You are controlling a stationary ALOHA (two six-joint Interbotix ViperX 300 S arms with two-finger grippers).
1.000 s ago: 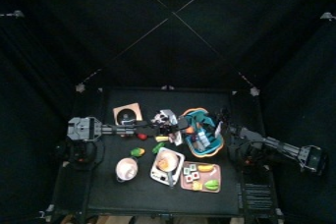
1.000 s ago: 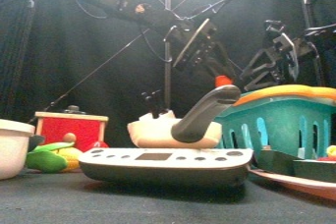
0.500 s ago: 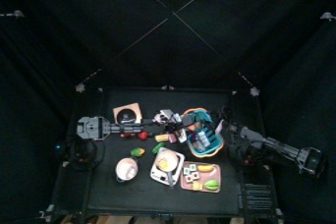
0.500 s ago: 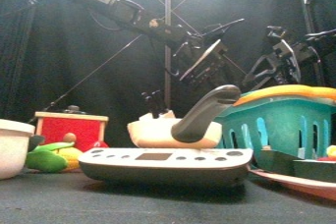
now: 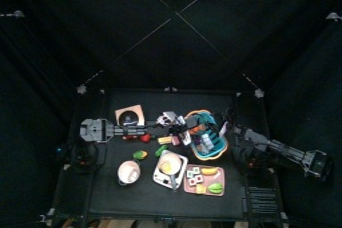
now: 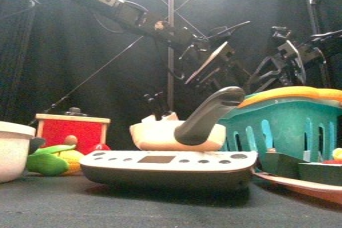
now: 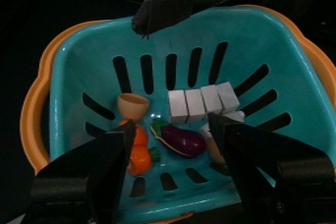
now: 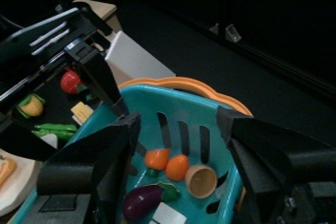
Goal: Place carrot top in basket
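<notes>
Both pairs of jaws stand spread with nothing between them: the left gripper hangs right over the basket, and the right gripper sits at its rim from the other side. Largest first, that teal basket with the orange rim holds several pieces. A white ridged block lies against the slotted wall, a purple eggplant beside it. The carrot top, orange with green leaves, lies inside, just beside the eggplant, so I'd judge it delivered. The risk now: two arms crowd one basket, and a careless withdrawal could snag the rim, tip it and spill everything.
</notes>
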